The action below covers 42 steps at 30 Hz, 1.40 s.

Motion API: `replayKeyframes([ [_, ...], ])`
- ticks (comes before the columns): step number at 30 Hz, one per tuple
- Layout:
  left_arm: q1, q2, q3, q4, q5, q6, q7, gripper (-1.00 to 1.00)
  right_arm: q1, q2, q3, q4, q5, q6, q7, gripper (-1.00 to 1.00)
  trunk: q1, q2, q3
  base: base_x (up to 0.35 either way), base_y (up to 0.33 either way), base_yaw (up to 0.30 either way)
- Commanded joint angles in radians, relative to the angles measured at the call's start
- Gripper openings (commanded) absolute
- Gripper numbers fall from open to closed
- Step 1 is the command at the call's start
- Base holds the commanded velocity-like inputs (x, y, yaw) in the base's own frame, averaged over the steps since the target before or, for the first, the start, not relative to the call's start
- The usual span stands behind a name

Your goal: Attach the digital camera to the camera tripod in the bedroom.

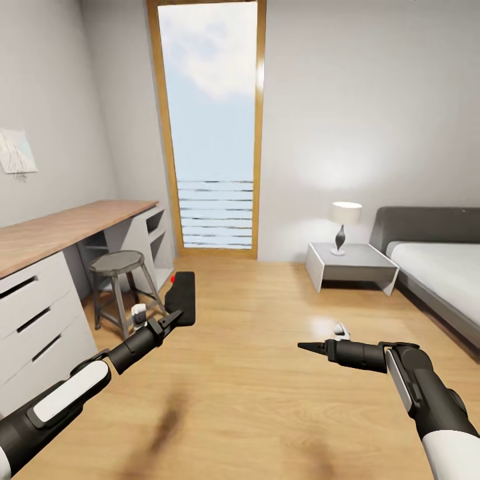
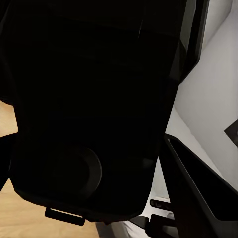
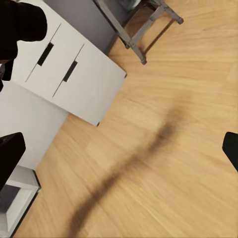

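In the head view my left gripper (image 1: 172, 320) is shut on the digital camera (image 1: 182, 298), a small black box with a red dot on top, held up in front of the stool. The left wrist view has the camera's dark body (image 2: 89, 99) pressed close between the fingers (image 2: 198, 198). My right gripper (image 1: 308, 347) hovers over bare wood floor at the right; in the right wrist view its fingertips (image 3: 10, 156) stand wide apart, open, with nothing between them. The camera tripod is out of view.
A wood-topped desk (image 1: 60, 230) with white drawers (image 3: 74, 74) runs along the left wall, with a grey stool (image 1: 120, 267) before it. A tall wood-framed window (image 1: 210, 127) is ahead. A white nightstand (image 1: 350, 263) with a lamp (image 1: 345, 223) and a grey bed (image 1: 440, 267) are at the right.
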State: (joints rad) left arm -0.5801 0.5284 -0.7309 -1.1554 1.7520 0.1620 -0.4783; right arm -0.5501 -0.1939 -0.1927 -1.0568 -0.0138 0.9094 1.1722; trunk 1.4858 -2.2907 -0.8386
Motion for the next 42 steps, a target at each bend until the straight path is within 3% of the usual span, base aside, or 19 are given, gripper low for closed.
replayKeyframes([
  [1,-0.001,0.001,-0.003,0.001,0.010,0.005,-0.005,-1.00,-0.001,0.000,-0.001,0.000,-0.001,0.008,0.002,1.00,-0.004,0.007,0.002,0.000,0.000,0.000],
  [42,-0.001,0.000,-0.003,0.002,0.010,0.010,-0.003,-1.00,-0.001,0.001,-0.001,0.001,0.000,0.006,-0.001,1.00,-0.161,0.294,0.131,0.000,0.000,0.000],
])
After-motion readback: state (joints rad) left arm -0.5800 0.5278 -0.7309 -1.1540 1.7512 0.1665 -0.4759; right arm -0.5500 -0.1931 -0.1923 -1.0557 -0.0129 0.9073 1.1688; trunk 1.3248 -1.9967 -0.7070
